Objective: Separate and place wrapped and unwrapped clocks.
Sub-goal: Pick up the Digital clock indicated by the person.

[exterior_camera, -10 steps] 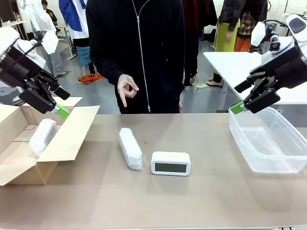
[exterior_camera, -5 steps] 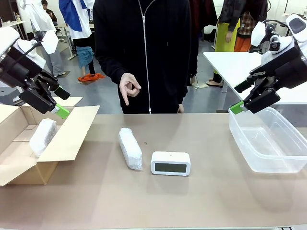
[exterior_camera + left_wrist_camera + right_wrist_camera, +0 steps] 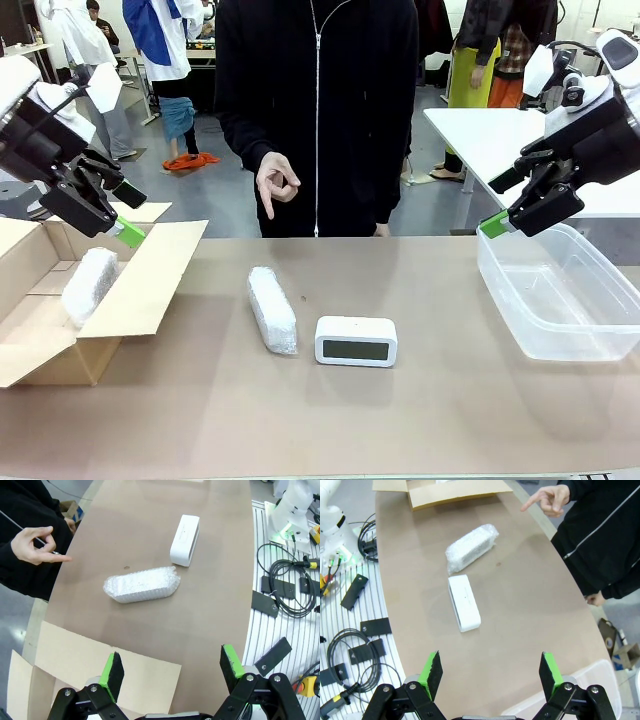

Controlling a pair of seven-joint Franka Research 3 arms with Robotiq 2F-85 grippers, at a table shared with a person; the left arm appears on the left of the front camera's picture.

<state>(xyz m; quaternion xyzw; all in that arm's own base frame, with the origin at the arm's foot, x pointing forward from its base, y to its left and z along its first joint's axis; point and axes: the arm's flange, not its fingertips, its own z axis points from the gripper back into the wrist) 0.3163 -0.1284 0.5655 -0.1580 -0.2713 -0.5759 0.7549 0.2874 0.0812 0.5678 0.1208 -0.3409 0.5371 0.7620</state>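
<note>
One wrapped clock [image 3: 272,308] lies on the brown table left of centre, in whitish bubble wrap. Right beside it stands the bare white clock [image 3: 356,341] with a dark screen. Another wrapped bundle [image 3: 89,284] leans inside the open cardboard box [image 3: 150,285] at the left. My left gripper [image 3: 128,212] hangs open above that box, holding nothing. My right gripper [image 3: 497,203] hovers open above the clear plastic tub [image 3: 560,300]. The left wrist view looks down on the wrapped clock [image 3: 142,584] and bare clock [image 3: 184,540] beyond my gripper [image 3: 171,667]. The right wrist view has both, wrapped [image 3: 471,546] and bare [image 3: 464,602], beyond my gripper [image 3: 489,672].
A person in a black zip jacket stands at the far edge, one hand [image 3: 277,183] raised with a finger pointing down. The box flap [image 3: 100,660] lies under my left gripper. Cables [image 3: 287,580] lie on the slatted rail beside the table.
The person has shifted a little to the right, and the raised hand went with them. Both arms and all the clocks stay where they were.
</note>
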